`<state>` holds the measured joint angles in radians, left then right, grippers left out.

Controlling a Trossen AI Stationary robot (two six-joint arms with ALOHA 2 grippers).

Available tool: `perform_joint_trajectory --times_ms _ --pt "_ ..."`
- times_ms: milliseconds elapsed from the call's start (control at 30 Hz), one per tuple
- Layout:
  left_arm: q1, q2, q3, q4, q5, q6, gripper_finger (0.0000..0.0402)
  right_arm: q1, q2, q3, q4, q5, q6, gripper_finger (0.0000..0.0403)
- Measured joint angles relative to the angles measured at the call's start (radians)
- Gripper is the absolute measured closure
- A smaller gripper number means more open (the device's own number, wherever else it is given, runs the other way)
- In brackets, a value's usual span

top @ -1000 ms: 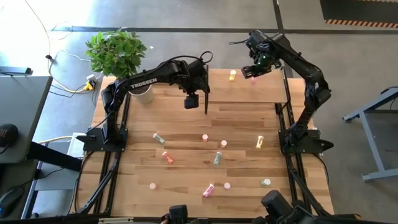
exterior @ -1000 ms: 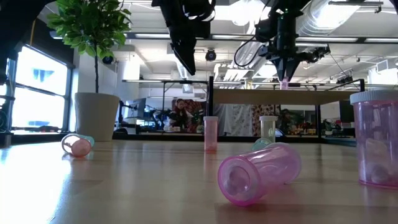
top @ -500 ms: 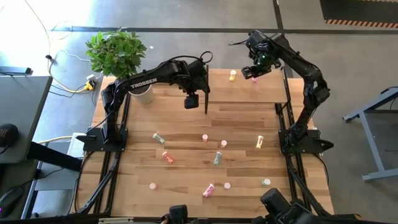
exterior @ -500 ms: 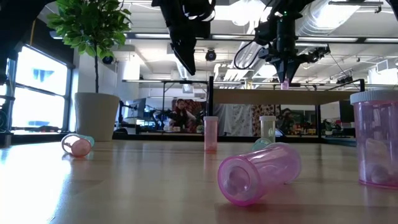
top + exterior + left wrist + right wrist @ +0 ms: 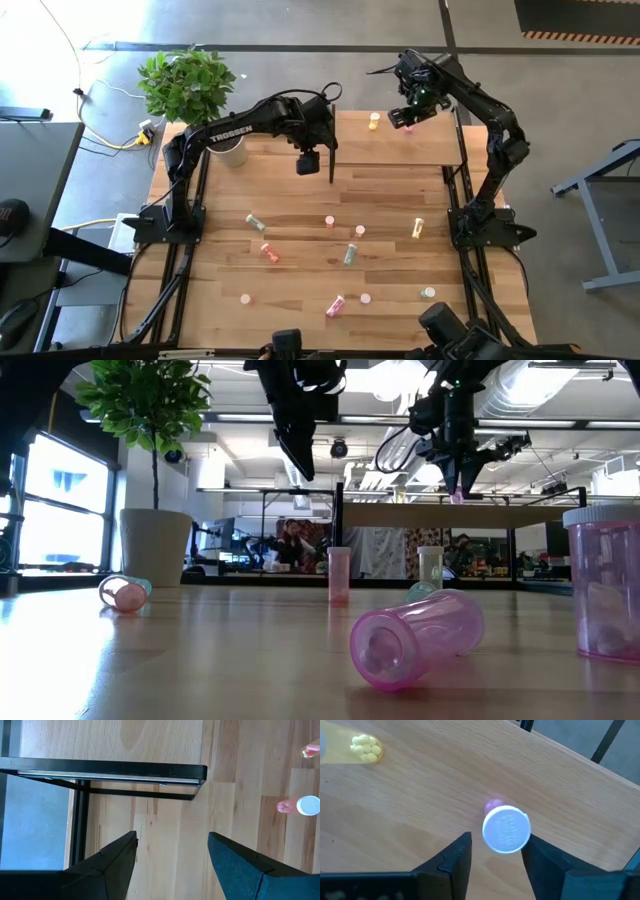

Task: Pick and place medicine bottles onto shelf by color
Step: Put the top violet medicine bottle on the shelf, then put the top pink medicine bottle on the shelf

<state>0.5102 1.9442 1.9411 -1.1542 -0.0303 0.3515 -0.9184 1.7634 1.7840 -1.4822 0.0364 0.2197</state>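
The light-wood shelf stands at the table's far side. On it a yellow bottle stands upright; it also shows in the right wrist view. A pink bottle with a white cap stands upright on its base on the shelf. My right gripper is open above it, pointing down, one finger on either side of the cap, with a gap showing on one side. My left gripper is open and empty above the table by the shelf's left near corner.
Several small bottles are scattered over the table's near half, among them a pink one, a green one and a yellow one. A potted plant stands at the far left corner. The shelf's black frame lies close to my left gripper.
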Motion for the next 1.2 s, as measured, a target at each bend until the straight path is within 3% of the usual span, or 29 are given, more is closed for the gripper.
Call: perform_joint_trajectory --times_ms 533,1033,1200 --pt "0.0 0.0 0.0 0.0 0.0 0.0 0.0165 0.0 -0.002 0.008 -0.003 0.016 -0.012 0.024" --pt "-0.003 -0.011 -0.001 -0.04 -0.007 -0.005 0.0165 0.006 -0.018 0.225 -0.09 0.058 0.007 0.024" --pt "-0.006 -0.03 -0.002 -0.065 0.104 -0.008 0.0165 0.044 -0.063 0.232 -0.089 0.061 0.008 0.024"
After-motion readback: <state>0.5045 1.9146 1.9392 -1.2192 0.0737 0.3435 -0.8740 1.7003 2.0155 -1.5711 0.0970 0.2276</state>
